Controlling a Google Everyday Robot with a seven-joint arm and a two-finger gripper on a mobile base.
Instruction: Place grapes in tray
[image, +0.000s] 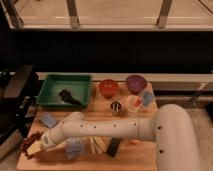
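Note:
The grapes (25, 144), a small dark red knobbly bunch, are held just above the table's front left corner. My gripper (35, 148) reaches down to them from the right at the end of the long white arm (100, 130). It is shut on the bunch, and its pale tip presses against the berries' right side. The green tray (50, 92) stands at the back left of the table, well behind the gripper. A smooth dark lump (70, 97) lies inside the tray.
A red bowl (108, 87) and a purple bowl (135, 82) stand right of the tray. Small cups (116, 106) (133, 104) sit mid-table. Blue packets (48, 120) (75, 147), pale sticks (99, 144) and a black item (114, 146) lie near the arm.

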